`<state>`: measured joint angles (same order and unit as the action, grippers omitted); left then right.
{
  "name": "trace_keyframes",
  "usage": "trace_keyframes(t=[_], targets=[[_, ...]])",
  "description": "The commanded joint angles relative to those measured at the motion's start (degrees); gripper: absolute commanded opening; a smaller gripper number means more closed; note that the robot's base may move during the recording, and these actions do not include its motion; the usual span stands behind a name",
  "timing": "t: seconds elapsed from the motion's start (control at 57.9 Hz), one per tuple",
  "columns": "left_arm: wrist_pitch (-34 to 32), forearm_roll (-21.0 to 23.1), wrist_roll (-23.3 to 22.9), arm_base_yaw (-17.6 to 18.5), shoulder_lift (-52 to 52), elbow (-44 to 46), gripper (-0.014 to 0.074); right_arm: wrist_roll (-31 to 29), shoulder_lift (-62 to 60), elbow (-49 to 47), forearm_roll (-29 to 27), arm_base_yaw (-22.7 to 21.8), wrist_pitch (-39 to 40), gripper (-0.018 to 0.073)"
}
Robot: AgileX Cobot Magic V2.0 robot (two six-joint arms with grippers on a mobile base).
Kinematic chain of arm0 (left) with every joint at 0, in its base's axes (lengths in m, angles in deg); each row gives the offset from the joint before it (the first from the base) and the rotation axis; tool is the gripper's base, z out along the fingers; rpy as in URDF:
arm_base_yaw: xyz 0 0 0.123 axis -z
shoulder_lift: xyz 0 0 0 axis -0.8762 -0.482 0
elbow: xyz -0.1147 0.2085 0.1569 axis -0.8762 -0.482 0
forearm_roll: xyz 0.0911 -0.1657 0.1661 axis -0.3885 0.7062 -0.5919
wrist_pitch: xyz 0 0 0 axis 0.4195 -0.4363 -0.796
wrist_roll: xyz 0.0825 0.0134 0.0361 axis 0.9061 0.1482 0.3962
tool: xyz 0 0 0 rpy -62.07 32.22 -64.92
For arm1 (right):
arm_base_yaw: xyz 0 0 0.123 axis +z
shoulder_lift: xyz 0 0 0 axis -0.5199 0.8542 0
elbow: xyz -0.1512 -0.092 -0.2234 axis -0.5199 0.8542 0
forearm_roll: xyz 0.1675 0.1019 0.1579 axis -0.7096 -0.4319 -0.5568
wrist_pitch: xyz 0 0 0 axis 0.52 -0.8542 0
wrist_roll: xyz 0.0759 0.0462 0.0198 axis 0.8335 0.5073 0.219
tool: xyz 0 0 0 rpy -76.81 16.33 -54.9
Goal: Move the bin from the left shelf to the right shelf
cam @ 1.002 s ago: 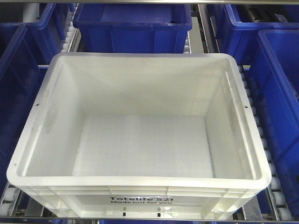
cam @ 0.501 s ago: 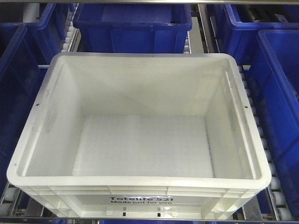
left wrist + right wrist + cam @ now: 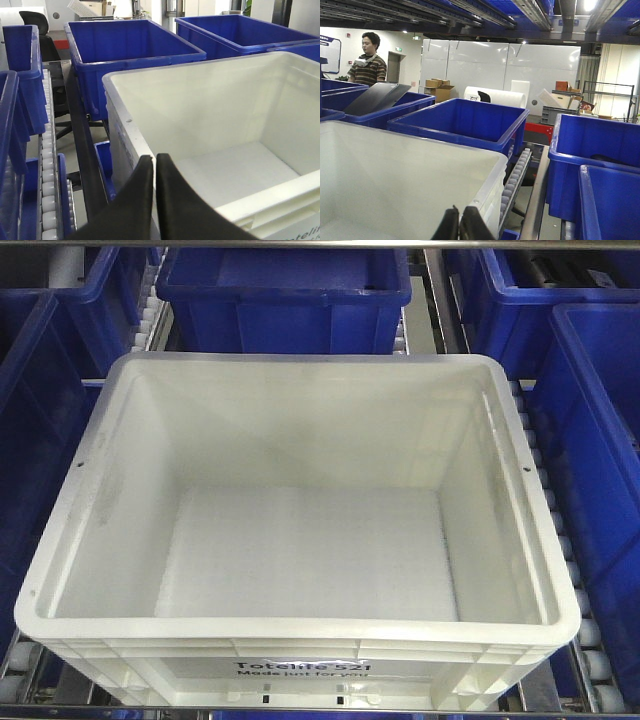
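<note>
- Nothing much has moved since a second ago: in the front view the bin (image 3: 300, 530) sits in the same spot, with only its printed front label a shade lower at the frame's edge.
- It rests on the roller tracks (image 3: 560, 570) of the shelf lane, its printed side facing the robot and its open top upward, so both side rims are free to be gripped.
- Dark blue crates (image 3: 285, 295) stand behind it and on both sides, close beside it but with roller strips showing between, which leaves the arms only narrow gaps along the bin's flanks.
- The left gripper (image 3: 155, 172) is still short of the bin's near left corner, its jaws pressed together with just a hairline slit showing; they are touching nothing, and the front view shows the left rim free.
- The right gripper (image 3: 459, 220) is still short of the opposite rim, jaws likewise drawn together; nothing is caught between them.
- Having one arm on each side makes sense: the bin is wide and empty, light but awkward, and a two-sided hold keeps it level.
- The bin has not yet left this lane, so the carry to the right shelf is all ahead.
- A person (image 3: 367, 57) stands far back in the right wrist view, well apart from the shelf.
</note>
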<state>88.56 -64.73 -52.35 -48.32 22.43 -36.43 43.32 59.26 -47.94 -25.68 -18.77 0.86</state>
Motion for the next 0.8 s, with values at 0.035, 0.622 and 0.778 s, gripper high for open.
trace_keyframes(t=[0.035, 0.622, 0.778], targets=[[-4.0, 0.6, -0.1, 0.3, -0.8, 1.3, -0.0008, -0.8, 1.2, -1.4, -0.6, 0.0, 3.6, -0.0008], [-7.7, -10.3, -8.0, 0.3, -0.8, 1.3, -0.0008, -0.8, 1.2, -1.4, -0.6, 0.0, 3.6, -0.0008], [-7.6, -10.3, -7.0, 0.3, -0.8, 1.3, -0.0008, -0.8, 1.2, -1.4, -0.6, 0.0, 3.6, -0.0008]])
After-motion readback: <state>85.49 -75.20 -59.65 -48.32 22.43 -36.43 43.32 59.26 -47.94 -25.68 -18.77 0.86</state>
